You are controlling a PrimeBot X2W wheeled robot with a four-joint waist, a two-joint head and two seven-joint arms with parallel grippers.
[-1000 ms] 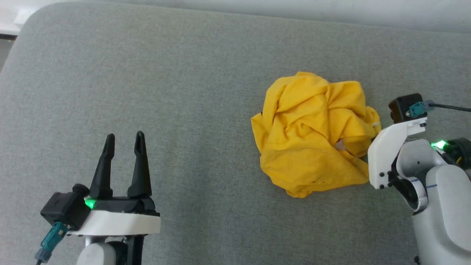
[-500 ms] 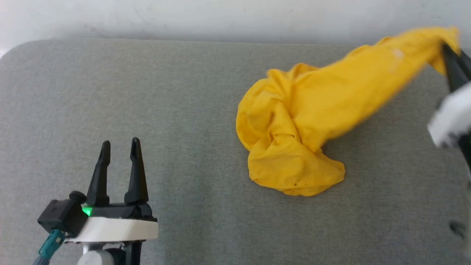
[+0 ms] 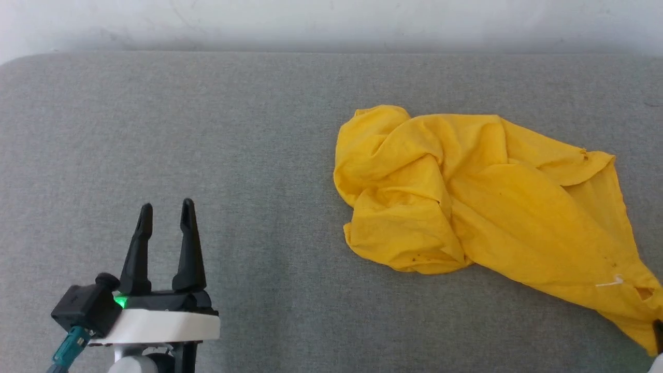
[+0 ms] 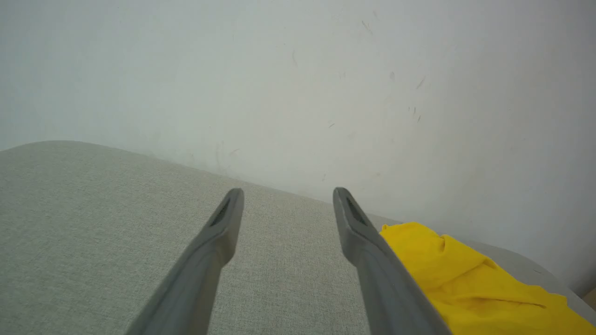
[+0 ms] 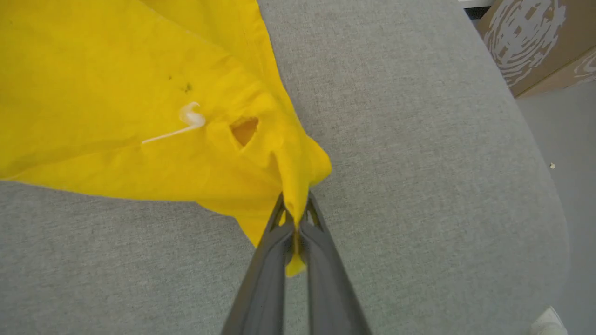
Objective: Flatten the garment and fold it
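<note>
The yellow garment (image 3: 481,197) lies crumpled on the grey cushion, bunched toward the middle and drawn out in a long flap to the lower right. In the right wrist view my right gripper (image 5: 294,202) is shut on a corner of the garment (image 5: 139,93), pinching a fold of cloth near a small hole and a white thread. My left gripper (image 3: 166,212) stands open at the lower left, well apart from the cloth, with nothing between its fingers. The left wrist view shows the same open left gripper (image 4: 288,197) with a yellow edge of the garment (image 4: 465,279) to its right.
The grey cushion (image 3: 207,129) has a wide bare stretch on its left half. A pale wall (image 3: 331,20) runs along its far edge. Past the cushion's rounded right end, the right wrist view shows floor and a cardboard box (image 5: 535,42).
My right gripper lifted a corner of the garment up and out to the right, then brought it down toward the lower right, stretching the heap into a long flap. The head camera shifted.
</note>
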